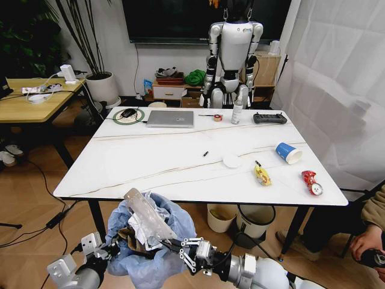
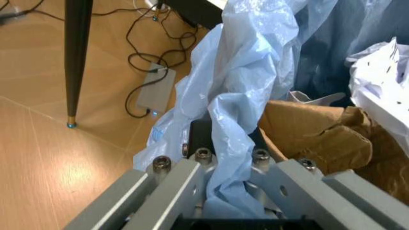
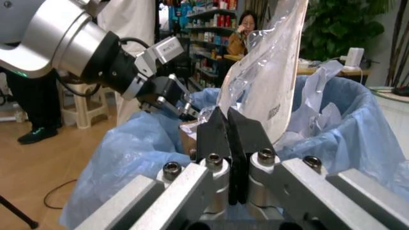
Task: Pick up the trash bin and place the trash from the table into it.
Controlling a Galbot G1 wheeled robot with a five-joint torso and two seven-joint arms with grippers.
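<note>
a large white marble-look table (image 1: 168, 162) with thin dark veins fills the middle of the head view. below its near edge, at the bottom centre of the frame, sits the trash bin (image 1: 174, 223), wrapped in a baggy light-blue liner and already holding brown cardboard (image 2: 319, 136) and white tissues (image 2: 380, 79), with a clear plastic tray (image 1: 147, 217) held over it at a tilt. the left gripper (image 1: 103, 251), at the lower left, is clamped on the bin's liner and rim. the right gripper (image 1: 187, 253), at the bottom centre just right of the bin, has its fingers (image 3: 214, 136) pressed together on the edge of the clear tray. still on the table's right side lie a blue paper cup (image 1: 288, 152) on its side, a red can (image 1: 311, 182) and a yellow wrapper (image 1: 262, 174).
</note>
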